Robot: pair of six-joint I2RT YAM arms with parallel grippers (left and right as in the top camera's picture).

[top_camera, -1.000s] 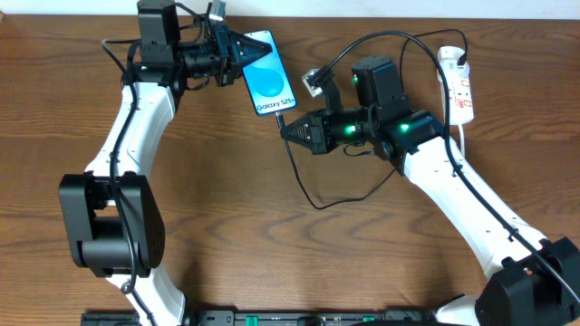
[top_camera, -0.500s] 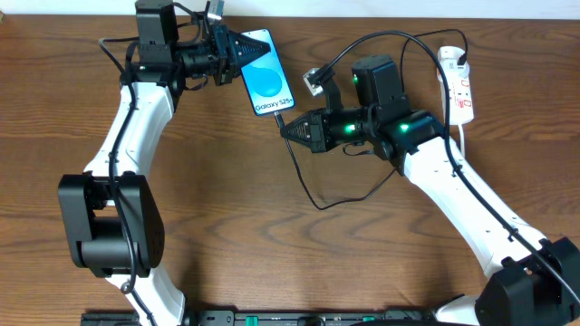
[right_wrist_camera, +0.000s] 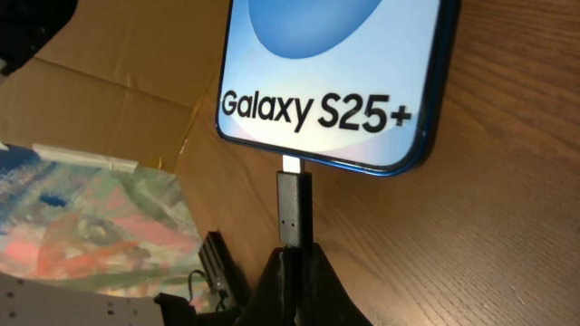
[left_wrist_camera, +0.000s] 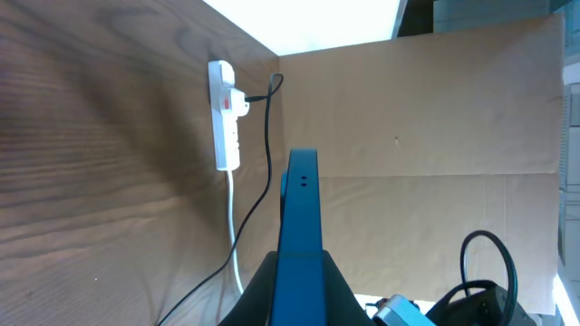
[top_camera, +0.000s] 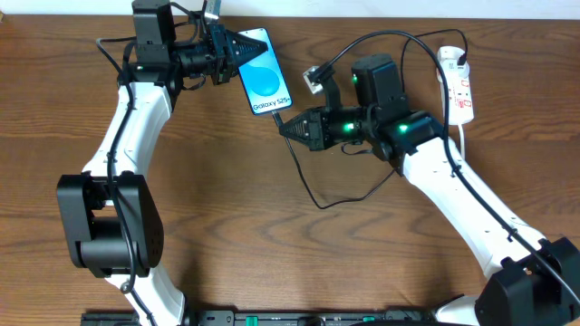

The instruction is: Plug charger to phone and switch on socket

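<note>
Right wrist: right gripper point(right_wrist_camera: 295, 264) pinching black plug of charger point(right_wrist_camera: 294, 210); silver tip touching bottom port of phone point(right_wrist_camera: 344, 72), just under "Galaxy S25+" text.

Left wrist: left gripper point(left_wrist_camera: 301, 269) squeezing phone edge-on; socket point(left_wrist_camera: 224, 113) lying far off on wood, black plug sitting in it.

Overhead: phone held in the air screen-up over far middle of table point(top_camera: 217, 226), left arm clamping its far end, right arm gripping at near end; cable looping near, arcing to socket at far right.

Passage across the table point(top_camera: 227, 208).
Left-centre wood lies open; charger point(top_camera: 317, 206) loop and right arm point(top_camera: 453, 181) stand before the socket point(top_camera: 458, 86).
</note>
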